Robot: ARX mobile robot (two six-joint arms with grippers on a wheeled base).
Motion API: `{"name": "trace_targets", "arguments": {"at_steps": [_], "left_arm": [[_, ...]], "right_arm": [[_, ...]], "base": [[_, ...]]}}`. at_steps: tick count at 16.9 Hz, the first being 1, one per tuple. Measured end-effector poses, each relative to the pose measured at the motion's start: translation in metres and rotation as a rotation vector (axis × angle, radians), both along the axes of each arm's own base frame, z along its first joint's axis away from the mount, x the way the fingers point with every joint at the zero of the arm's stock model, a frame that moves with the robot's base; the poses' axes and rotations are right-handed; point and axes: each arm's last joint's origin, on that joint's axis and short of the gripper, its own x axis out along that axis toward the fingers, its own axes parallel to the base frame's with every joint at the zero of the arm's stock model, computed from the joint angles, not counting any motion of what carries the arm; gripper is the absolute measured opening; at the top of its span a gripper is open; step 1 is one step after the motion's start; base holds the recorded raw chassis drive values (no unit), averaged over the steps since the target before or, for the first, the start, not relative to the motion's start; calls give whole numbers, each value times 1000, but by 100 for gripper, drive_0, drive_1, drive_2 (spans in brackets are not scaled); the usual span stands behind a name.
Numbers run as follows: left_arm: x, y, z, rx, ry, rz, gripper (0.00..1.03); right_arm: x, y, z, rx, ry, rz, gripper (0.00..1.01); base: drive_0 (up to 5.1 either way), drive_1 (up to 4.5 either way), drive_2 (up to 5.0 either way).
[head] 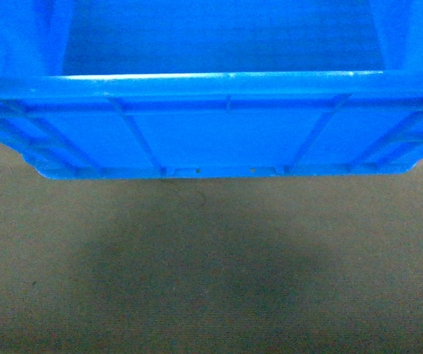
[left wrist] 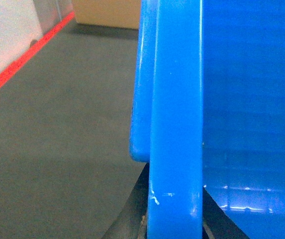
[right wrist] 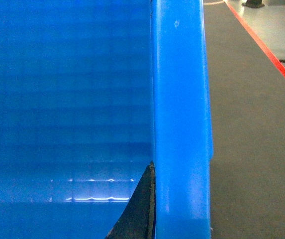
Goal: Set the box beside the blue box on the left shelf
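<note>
The box (head: 218,136) was a big bright blue crate with a thick rim, ribbed walls and a grid-marked floor, held up off the carpet (head: 211,273). The left gripper (left wrist: 174,219) pinched its left rim; the right gripper (right wrist: 174,214) showed one dark finger (right wrist: 140,209) inside the right rim, its grip unclear. A red floor line (left wrist: 18,67) ran alongside.
</note>
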Motion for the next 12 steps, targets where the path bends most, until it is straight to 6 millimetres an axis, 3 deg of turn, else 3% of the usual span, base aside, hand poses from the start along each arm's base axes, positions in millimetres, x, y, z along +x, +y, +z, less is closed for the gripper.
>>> {"name": "trace_targets", "arguments": {"at_steps": [4,8,10,12], "left_arm": [[-13,1,-15,10,-16,-4,8],[-15,2,-10,11,-42,-15,8],[-29,-3,-33,30,-15,-100,7],[-30,-3,-37,30,11,-104,7]], "right_arm": [[-8,1,-11,-16,-22,5,8],[-10,0,-6,-17,-44,7,8],[-11,0,-7,-52,-31,14,8],[-12,0,-14,-56,-6,15,8]], "base": [[0,0,0],[0,0,0],[0,0,0],[-160,-160,-160]]}}
